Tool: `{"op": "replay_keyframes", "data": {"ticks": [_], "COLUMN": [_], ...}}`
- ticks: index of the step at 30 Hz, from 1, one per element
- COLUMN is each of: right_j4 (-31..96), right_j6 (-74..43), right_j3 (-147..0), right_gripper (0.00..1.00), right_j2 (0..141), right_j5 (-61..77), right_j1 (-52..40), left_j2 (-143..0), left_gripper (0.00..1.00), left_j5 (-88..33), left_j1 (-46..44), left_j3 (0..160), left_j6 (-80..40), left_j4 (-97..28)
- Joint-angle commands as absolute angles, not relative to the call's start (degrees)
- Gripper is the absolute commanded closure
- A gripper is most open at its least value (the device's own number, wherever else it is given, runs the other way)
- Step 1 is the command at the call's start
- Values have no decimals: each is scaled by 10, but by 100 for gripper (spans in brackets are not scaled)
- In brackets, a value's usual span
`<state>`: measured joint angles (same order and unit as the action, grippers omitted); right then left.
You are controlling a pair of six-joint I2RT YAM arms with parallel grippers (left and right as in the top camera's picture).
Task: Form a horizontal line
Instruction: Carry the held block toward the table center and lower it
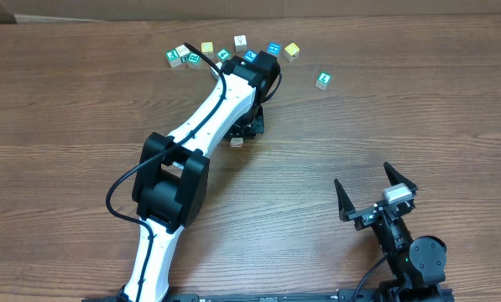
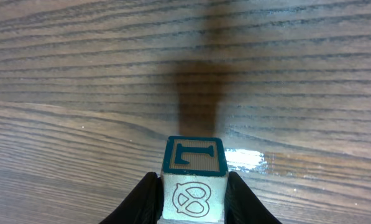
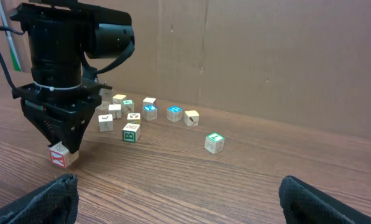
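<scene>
Fingers of the right gripper (image 1: 361, 174) stand spread wide and empty, nearest. Farther out, the left gripper (image 2: 193, 198) clamps a cube (image 2: 193, 158) on the wood-grain table (image 1: 401, 109). Its teal-framed letter, perhaps an L, sits above a pretzel outline. Beyond lie scattered cubes (image 1: 273, 49), not yet a row, among them a green B cube (image 3: 131, 132). A brown wall (image 3: 266, 56) stands behind.

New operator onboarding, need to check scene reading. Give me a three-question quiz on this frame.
1. True or false: the right fingers are shut on a cube.
2. The left fingers hold: A) one cube B) two cubes C) nothing.
3. What colour is the letter on the held cube's top face?
Key: 1 false, they stand open and empty. 2 A. 3 teal.
</scene>
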<state>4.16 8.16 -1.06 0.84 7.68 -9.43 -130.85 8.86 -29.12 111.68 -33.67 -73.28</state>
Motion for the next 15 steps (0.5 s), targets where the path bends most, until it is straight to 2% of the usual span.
{"op": "replay_keyframes", "data": {"ticks": [1,15], "right_j4": [40,40], "right_j6": [82,82], "right_j3": [-4,-4], "right_gripper": [0,0], "right_j2": [2,2], "right_j5": [78,78], "right_j1": [-97,-97], "left_j2": [-1296,-1296], "left_gripper": [74,70], "left_j5": [101,74], "left_j1": [-288,-270], "left_j3": [1096,1063], "left_j6": [-353,-353], "left_j4": [-723,-691]}}
